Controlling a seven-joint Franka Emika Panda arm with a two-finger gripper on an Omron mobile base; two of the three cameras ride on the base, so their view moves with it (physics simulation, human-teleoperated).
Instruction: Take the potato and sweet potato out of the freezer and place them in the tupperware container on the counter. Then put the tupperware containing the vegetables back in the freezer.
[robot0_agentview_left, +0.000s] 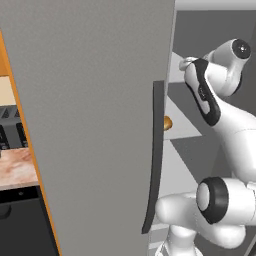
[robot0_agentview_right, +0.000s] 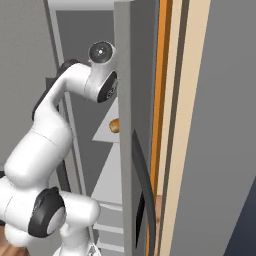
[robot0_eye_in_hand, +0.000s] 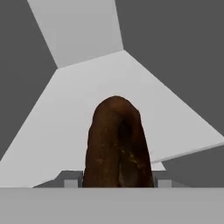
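The dark reddish-brown sweet potato (robot0_eye_in_hand: 117, 144) looms large in the hand view, between the two open fingertips (robot0_eye_in_hand: 71, 178) of my gripper (robot0_eye_in_hand: 117, 180), on a grey freezer shelf (robot0_eye_in_hand: 78, 100). The tan potato (robot0_agentview_left: 167, 122) (robot0_agentview_right: 114, 125) lies on a shelf just past the edge of the open freezer door (robot0_agentview_left: 90, 125) (robot0_agentview_right: 125, 100). My arm (robot0_agentview_left: 220, 120) (robot0_agentview_right: 55, 125) reaches into the freezer, and the door edge hides the hand in both base views. The tupperware container is out of view.
The big grey door with its long dark handle (robot0_agentview_left: 156, 150) (robot0_agentview_right: 142, 185) stands closed beside the counter (robot0_agentview_left: 15, 167). A dark toaster (robot0_agentview_left: 10, 132) sits on that counter, above a black dishwasher (robot0_agentview_left: 20, 225). Lower grey shelves (robot0_agentview_right: 112, 180) lie under the arm.
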